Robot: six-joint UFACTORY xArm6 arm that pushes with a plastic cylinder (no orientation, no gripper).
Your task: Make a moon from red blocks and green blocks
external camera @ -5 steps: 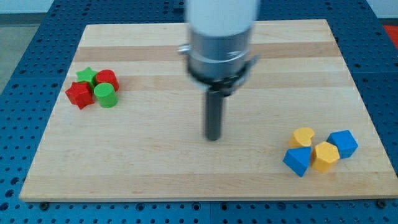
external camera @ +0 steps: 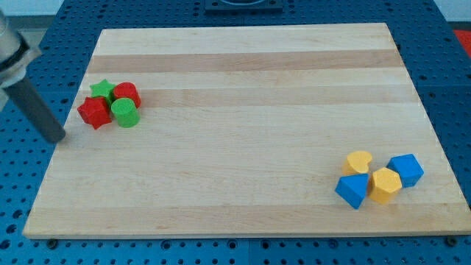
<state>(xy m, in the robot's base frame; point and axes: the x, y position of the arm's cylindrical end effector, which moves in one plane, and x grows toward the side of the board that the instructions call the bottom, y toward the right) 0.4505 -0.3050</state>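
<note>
My tip (external camera: 56,138): at the board's (external camera: 243,88) left edge, just left of the red-green cluster, not touching it.
Jaws: none on this rod, so no state to tell.
Cluster, upper left: green star (external camera: 103,90), red cylinder (external camera: 127,93), red star (external camera: 93,112), green cylinder (external camera: 125,112), packed together.
Lower right: yellow heart (external camera: 359,161), blue cube (external camera: 406,169), yellow hexagon (external camera: 385,184), blue wedge (external camera: 352,190).

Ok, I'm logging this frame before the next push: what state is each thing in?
my tip: at the board's left edge, left of the red-green cluster, touching no block
green star, red cylinder, red star, green cylinder: bunched together
yellow and blue blocks: clustered at the view's bottom right
</note>
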